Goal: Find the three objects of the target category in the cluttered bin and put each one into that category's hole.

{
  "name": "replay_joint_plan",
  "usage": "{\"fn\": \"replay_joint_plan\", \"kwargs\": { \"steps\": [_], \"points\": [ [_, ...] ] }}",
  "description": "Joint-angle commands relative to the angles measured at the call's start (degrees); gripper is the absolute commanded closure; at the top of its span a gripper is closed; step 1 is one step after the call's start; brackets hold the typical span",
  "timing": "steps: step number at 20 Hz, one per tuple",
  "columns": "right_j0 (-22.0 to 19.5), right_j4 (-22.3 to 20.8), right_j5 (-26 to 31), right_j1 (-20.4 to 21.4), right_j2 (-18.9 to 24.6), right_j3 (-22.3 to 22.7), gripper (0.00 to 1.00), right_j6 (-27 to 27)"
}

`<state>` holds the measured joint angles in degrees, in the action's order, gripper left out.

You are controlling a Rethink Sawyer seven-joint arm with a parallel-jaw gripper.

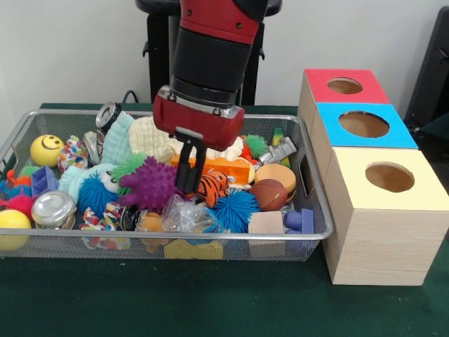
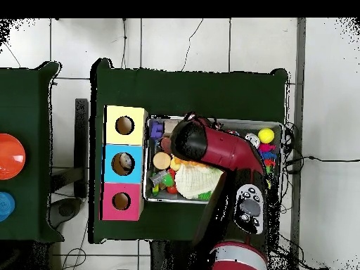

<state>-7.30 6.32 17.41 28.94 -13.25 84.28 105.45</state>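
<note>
Down in the middle of the front view, the gripper [image 1: 188,172] hangs over the wire bin [image 1: 210,242], its black fingers [image 1: 185,168] drawn close together above the toys; whether they pinch anything I cannot tell. Its tips show between a purple spiky ball [image 1: 151,184] to the left and a striped tiger toy [image 1: 212,186] to the right, above a crumpled clear bag [image 1: 184,214]. At the right stand three wooden boxes with holes: the red-topped [image 1: 345,86] farthest up, the blue-topped [image 1: 365,125] in the middle, the yellow-topped [image 1: 390,177] lowest. From overhead, the red arm [image 2: 218,151] covers most of the bin's centre.
</note>
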Motion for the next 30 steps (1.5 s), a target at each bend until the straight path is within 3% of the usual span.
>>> {"fn": "replay_joint_plan", "kwargs": {
  "steps": [1,3,6,8,11,13,15,19,26,30],
  "points": [
    [1.86,4.85,7.7,-2.6,-3.62,3.85,1.0,17.88],
    [3.32,5.17,11.65,-2.75,-6.56,2.31,1.0,17.81],
    [1.51,8.51,13.24,-0.42,-3.54,4.08,1.0,17.48],
    [4.69,7.45,17.78,-2.35,-8.84,0.69,1.0,18.13],
    [5.75,8.17,23.14,-2.26,-11.18,-1.05,1.0,19.28],
    [5.33,9.65,20.96,-0.58,-10.2,0.33,1.0,19.39],
    [6.02,10.96,23.48,0.14,-11.15,0.66,1.0,21.11],
    [4.97,13.23,22.48,-1.02,-9.45,1.36,1.0,20.59],
    [4.99,13.74,22.56,-2.73,-7.96,-1.83,1.0,18.88],
    [4.99,11.49,19.42,-3.16,-8.11,-3.84,1.0,15.79]
  ]
}}
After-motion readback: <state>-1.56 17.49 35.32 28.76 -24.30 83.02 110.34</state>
